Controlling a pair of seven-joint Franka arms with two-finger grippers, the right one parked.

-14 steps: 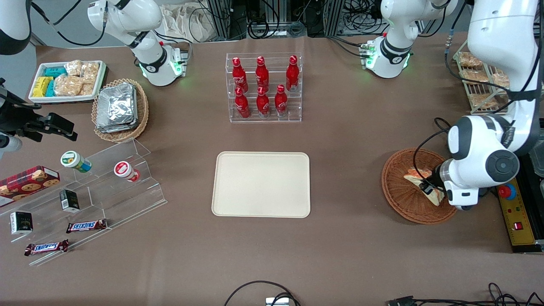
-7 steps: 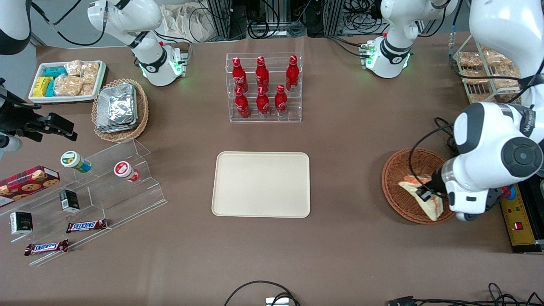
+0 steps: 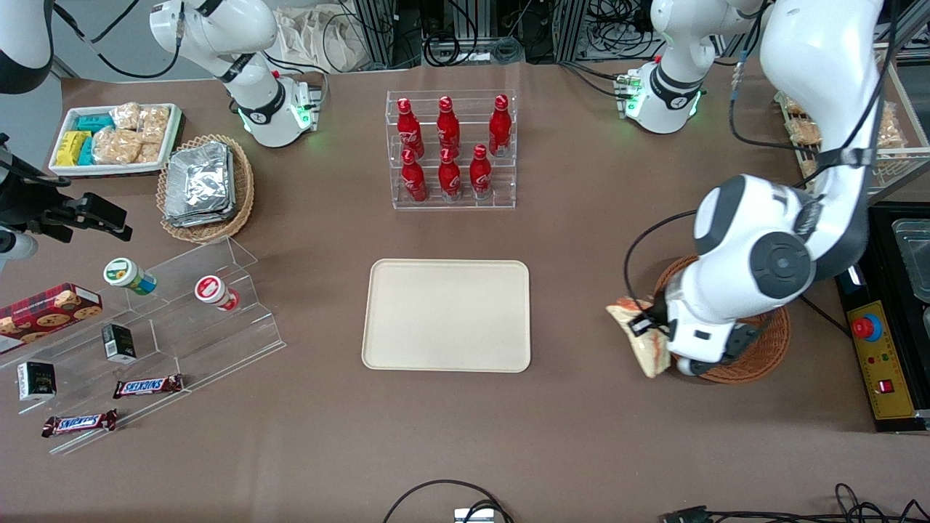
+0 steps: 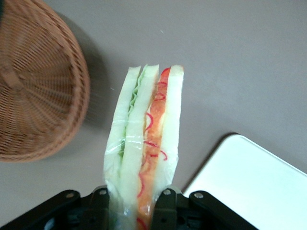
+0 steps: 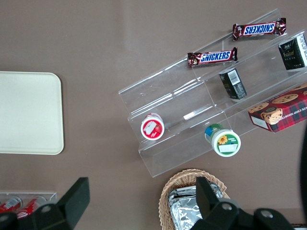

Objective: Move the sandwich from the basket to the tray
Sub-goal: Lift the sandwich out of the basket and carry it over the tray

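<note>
My end effector [image 4: 132,199] pinches the sandwich [image 3: 639,335] by one end, in the air between basket [image 3: 763,349] and tray [image 3: 447,316]. The wrap looks slick; it could slip and drop onto the counter [image 3: 581,421] before reaching the tray.

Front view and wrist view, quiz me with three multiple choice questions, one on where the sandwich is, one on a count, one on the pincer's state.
1. Where is the sandwich?
A. in the wicker basket
B. held above the table between basket and tray
C. on the tray

2. How many red bottles stand in the clear rack?
A. four
B. six
C. eight

3. The left arm's pincer is:
A. shut on the sandwich
B. open above the tray
C. open inside the basket

Answers: 1 B, the front view shows it off the basket, short of the tray. 2 B, two rows of three. 3 A, the wrist view shows both fingers pressing the wrapped wedge.
</note>
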